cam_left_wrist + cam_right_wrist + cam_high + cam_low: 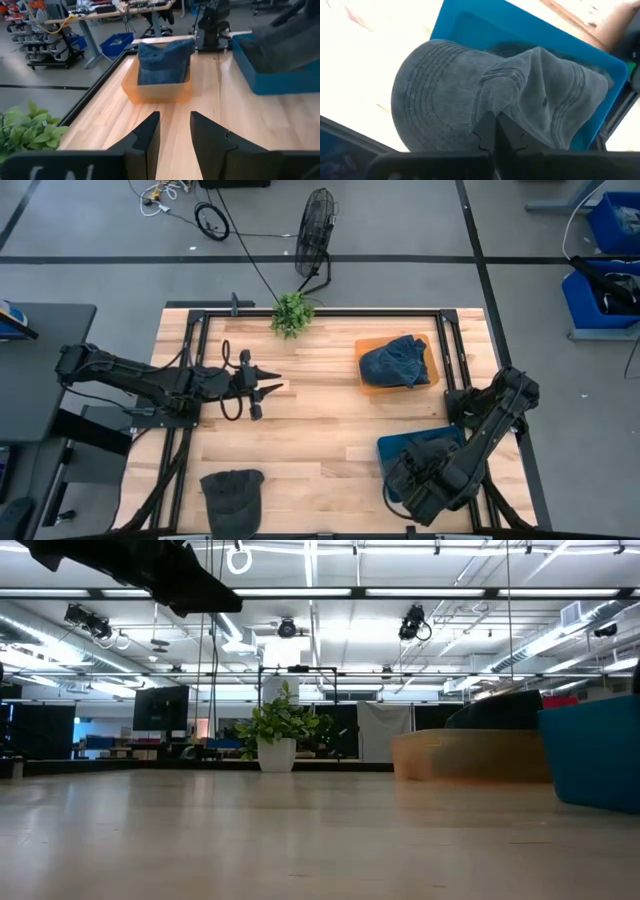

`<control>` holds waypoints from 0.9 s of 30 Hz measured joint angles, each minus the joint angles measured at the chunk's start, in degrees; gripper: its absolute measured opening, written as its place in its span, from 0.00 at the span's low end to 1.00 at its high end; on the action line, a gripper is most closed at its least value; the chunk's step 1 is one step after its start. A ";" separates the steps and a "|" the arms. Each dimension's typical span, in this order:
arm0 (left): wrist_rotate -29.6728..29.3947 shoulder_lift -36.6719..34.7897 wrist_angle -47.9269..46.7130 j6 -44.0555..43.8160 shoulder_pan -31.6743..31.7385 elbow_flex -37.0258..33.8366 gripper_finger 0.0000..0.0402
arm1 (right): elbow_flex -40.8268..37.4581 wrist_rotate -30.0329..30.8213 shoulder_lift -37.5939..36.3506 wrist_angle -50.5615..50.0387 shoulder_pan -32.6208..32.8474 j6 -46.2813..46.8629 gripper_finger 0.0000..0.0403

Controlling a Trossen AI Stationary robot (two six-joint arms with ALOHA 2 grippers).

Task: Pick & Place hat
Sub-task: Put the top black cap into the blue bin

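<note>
A dark grey hat [470, 95] is over the blue tray [590, 55] at the table's near right. My right gripper [495, 134] is above it and shut on it. In the high view this gripper [415, 480] covers most of the tray [392, 446]. A second dark hat [232, 492] lies flat on the table at the near left. A blue hat [395, 363] sits in an orange tray [366, 385] at the far right. My left gripper [268, 385] is open and empty over the table's middle left, pointing toward the right edge; its fingers also show in the left wrist view [172, 135]. My right gripper pinches a raised fold of the hat's crown [492, 112] between its two fingers, close to where the brim starts. The fingers come from above, pointing down. The brim [427, 90] reaches out past the tray's rim; whether the hat is lifted clear I cannot tell.
A small potted plant [292, 312] stands at the table's far edge, and also shows in the low view [278, 730]. A black frame runs around the table top [320, 310]. Bare wood lies between the two arms [320, 430]. A fan [316, 240] stands on the floor beyond.
</note>
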 joint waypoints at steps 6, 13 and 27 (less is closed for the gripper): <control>0.01 0.00 1.11 -0.04 0.00 0.00 0.28 | -2.19 4.61 0.54 0.00 0.44 -0.81 0.00; 0.03 0.00 1.09 -0.90 -0.02 0.00 0.28 | -10.81 1.29 0.51 0.34 0.41 -11.33 0.00; 0.05 0.00 1.08 -2.60 0.00 0.00 0.28 | -22.61 -10.21 0.49 11.96 -0.49 -18.70 0.20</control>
